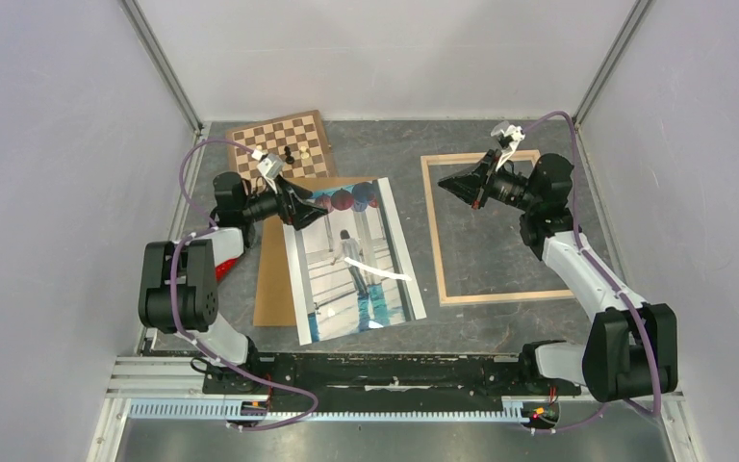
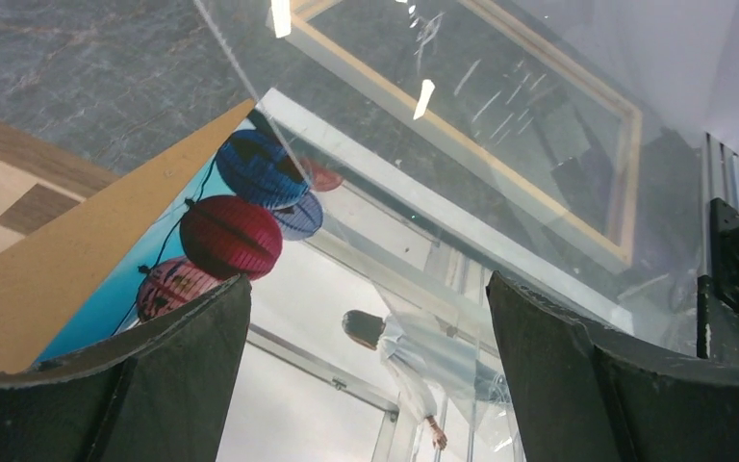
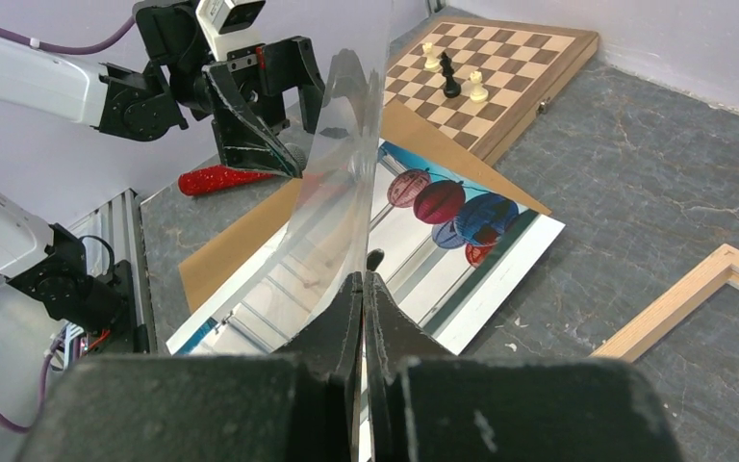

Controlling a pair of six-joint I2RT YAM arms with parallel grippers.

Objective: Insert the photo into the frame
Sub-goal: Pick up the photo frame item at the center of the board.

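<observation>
The photo (image 1: 351, 265) lies face up on the brown backing board (image 1: 274, 279), lanterns toward the far side. My left gripper (image 1: 319, 214) hangs open just above its upper left part; in the left wrist view the print (image 2: 221, 231) shows between the wide fingers (image 2: 366, 375). My right gripper (image 3: 363, 289) is shut on the edge of a clear plastic sheet (image 3: 342, 173), which stands up from its jaws and leans over the photo (image 3: 452, 241). That gripper (image 1: 445, 183) hovers by the left bar of the frame (image 1: 505, 296), which lies flat on the right.
A chessboard (image 1: 284, 144) with three pieces sits at the back left, touching the backing board. A red glittery object (image 3: 221, 180) lies beside the left arm. Grey walls close in on three sides; the rail runs along the near edge.
</observation>
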